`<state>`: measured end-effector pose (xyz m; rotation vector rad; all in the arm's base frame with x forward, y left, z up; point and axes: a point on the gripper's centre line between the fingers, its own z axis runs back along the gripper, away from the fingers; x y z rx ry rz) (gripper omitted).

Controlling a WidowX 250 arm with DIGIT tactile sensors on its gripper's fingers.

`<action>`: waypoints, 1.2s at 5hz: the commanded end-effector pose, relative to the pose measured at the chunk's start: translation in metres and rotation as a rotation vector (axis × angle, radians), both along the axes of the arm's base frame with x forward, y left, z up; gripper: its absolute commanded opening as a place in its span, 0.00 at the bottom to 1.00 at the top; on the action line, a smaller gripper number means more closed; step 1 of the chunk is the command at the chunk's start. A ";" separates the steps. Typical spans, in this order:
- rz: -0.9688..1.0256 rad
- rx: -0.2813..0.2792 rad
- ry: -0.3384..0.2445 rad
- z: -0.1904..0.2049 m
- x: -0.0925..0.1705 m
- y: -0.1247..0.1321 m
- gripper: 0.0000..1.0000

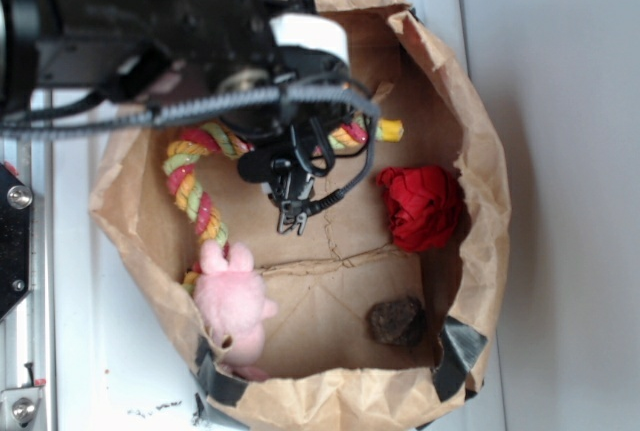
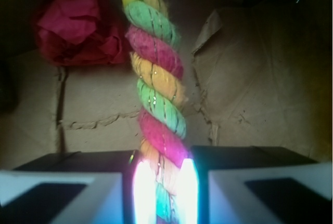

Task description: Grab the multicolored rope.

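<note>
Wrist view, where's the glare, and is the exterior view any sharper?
Wrist view: bright glare washes out the multicolored rope where it sits between the end effector fingers, and the corners fall into shadow. Exterior view: evenly lit, though the arm up close is blurred and hides part of the rope inside the paper bag.

Red, yellow, orange, pale-green striped multicolored rope (image 2: 158, 104); red cloth ball (image 1: 422, 207); pink bunny (image 1: 233, 301); brown paper bag (image 1: 480, 151)
</note>
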<state>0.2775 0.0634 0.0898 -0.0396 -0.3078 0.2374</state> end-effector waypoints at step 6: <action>-0.054 0.086 -0.115 0.103 -0.003 -0.057 0.00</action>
